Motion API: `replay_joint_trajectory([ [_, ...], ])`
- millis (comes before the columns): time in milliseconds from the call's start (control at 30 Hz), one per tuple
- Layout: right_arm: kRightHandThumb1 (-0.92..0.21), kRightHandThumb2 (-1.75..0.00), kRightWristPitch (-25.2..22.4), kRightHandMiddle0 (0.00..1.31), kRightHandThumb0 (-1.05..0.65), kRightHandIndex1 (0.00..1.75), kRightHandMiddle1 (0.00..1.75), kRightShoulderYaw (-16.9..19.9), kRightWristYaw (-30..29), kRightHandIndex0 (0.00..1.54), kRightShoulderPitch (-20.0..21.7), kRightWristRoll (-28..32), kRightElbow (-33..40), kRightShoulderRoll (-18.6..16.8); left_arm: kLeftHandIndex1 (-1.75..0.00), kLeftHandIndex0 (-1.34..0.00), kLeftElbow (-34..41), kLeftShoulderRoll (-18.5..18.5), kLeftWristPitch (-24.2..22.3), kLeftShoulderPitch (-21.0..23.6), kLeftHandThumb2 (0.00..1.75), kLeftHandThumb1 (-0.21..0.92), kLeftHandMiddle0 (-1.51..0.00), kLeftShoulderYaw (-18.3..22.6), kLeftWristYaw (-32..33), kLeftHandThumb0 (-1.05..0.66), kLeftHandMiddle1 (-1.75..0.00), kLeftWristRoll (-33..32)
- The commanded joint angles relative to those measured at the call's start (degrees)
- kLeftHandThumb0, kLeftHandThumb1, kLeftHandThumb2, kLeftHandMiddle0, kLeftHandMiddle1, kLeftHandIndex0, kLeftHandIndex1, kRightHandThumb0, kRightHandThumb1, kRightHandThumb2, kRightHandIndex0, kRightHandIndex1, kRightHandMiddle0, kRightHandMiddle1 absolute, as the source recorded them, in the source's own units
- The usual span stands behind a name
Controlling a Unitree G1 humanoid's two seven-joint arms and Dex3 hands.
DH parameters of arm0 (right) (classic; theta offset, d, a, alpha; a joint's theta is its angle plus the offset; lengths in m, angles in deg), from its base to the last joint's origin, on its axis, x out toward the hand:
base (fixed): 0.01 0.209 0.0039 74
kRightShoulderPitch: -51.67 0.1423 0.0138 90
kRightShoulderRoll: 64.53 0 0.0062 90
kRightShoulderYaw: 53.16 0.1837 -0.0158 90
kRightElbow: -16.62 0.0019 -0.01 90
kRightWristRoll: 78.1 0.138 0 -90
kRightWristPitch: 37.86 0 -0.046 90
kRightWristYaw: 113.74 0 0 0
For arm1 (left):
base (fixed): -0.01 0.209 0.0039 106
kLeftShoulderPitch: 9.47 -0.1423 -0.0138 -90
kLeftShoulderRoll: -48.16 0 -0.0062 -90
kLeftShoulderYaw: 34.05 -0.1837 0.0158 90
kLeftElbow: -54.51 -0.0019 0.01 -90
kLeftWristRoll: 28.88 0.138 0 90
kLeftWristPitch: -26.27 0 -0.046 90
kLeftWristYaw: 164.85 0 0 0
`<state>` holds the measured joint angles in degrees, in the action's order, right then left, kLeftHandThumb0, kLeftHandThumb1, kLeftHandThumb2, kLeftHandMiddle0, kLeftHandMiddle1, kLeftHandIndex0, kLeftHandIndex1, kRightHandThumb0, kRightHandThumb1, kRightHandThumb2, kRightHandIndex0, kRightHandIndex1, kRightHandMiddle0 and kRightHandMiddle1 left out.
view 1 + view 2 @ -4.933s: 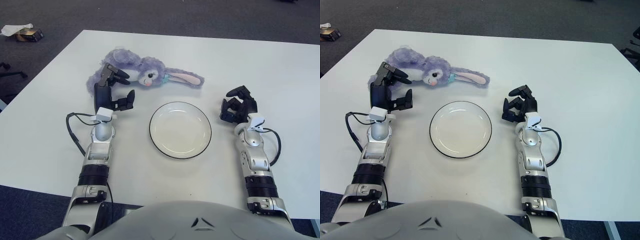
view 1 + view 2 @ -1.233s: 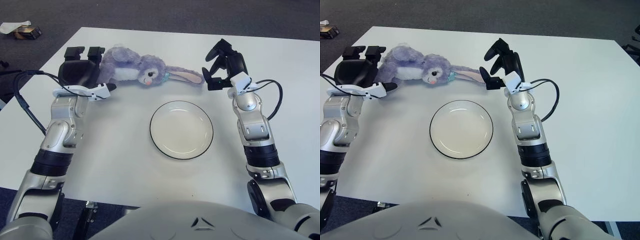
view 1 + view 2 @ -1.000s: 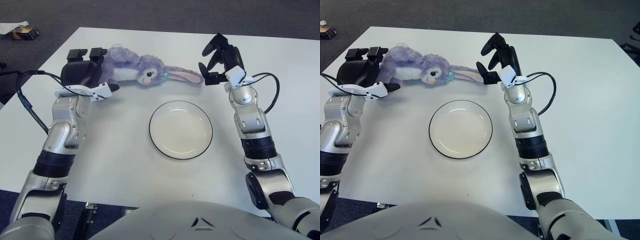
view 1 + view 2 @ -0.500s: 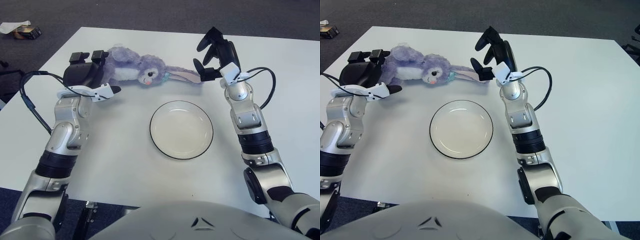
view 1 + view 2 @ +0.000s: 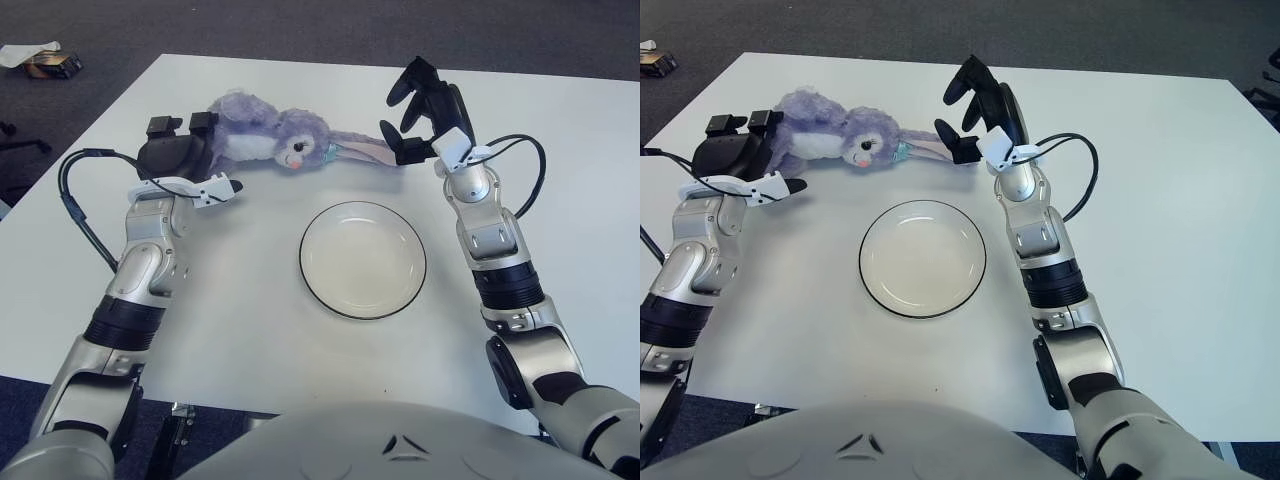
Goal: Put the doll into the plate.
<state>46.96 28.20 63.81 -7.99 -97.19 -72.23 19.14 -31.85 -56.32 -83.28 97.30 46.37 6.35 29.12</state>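
While doll [image 5: 285, 142] lies flat | left hand [image 5: 178, 160] cups body | right hand [image 5: 422, 110] curled over ear

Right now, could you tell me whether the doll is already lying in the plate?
No, the doll lies on the table behind the plate, which holds nothing.

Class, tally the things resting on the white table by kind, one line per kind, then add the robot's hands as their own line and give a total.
Plush dolls: 1, the purple bunny doll
Plates: 1, the white plate with a dark rim
Robot hands: 2, the left hand at the doll's body end, the right hand at its ear end
Total: 4
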Motion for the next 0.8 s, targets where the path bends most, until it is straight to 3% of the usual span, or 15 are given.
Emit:
replay_joint_trajectory([
  [0, -0.36, -1.28, 1.19, 0.33, -0.01, 1.74, 1.75, 0.06, -0.51, 0.59, 0.82, -1.05, 0.02, 0.08, -0.54, 0.0, -1.62, 0.64, -1.33, 1.43, 0.58, 0.68, 0.0, -1.22, 1.2, -0.88, -0.6, 1.82],
  [600, -0.37, -1.23, 1.14, 0.35, -0.01, 1.65, 1.75, 0.36, -0.18, 0.61, 0.14, -0.79, 1.07, -0.3, -0.58, 0.0, -17.65, 1.79, -3.39, 7.67, 0.62, 0.66, 0.0, -4.94, 13.5, -0.82, -0.59, 4.59],
  [667, -0.38, -1.23, 1.08, 0.35, -0.01, 1.65, 1.75, 0.36, -0.03, 0.61, 0.1, -0.67, 1.17, -0.33, -0.61, 0.0, -19.72, 2.09, -3.92, 8.85, 0.65, 0.63, 0.0, -5.52, 14.25, -0.8, -0.63, 4.49],
  [767, -0.38, -1.23, 0.72, 0.34, -0.01, 1.65, 1.75, 0.39, 0.34, 0.61, 0.0, -0.39, 1.42, -0.43, -0.69, 0.0, -23.02, 2.85, -4.55, 10.59, 0.71, 0.57, 0.0, -5.99, 16.15, -0.76, -0.94, 4.03],
])
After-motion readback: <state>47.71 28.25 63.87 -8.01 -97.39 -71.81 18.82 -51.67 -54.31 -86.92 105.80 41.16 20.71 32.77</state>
